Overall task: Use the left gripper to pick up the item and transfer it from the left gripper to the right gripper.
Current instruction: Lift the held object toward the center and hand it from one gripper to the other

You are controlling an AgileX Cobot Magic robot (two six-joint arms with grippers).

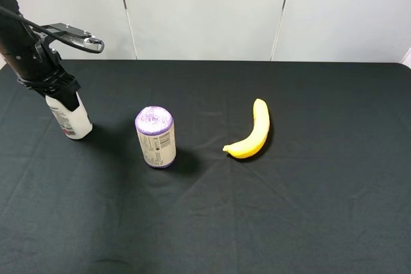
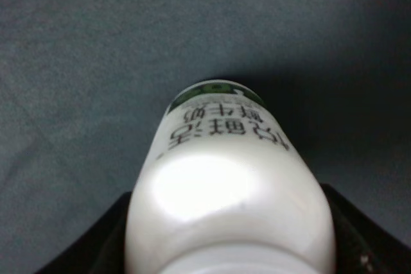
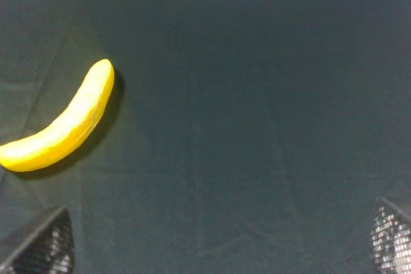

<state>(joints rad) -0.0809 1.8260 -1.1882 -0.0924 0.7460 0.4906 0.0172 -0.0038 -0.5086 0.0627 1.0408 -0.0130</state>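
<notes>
The white bottle (image 1: 72, 119) is at the far left of the table, tilted, with its base at or just above the black cloth. My left gripper (image 1: 58, 91) is shut on its upper part, so the cap is hidden. In the left wrist view the bottle (image 2: 225, 178) fills the space between the black fingers (image 2: 96, 251). My right gripper (image 3: 218, 245) is open and empty, with its fingertips (image 3: 45, 245) far apart above bare cloth. It is out of the exterior high view.
A purple-topped can (image 1: 155, 137) stands right of the bottle. A yellow banana (image 1: 253, 133) lies near the table's middle and also shows in the right wrist view (image 3: 64, 123). The table (image 1: 308, 210) is covered in black cloth, with a white wall behind.
</notes>
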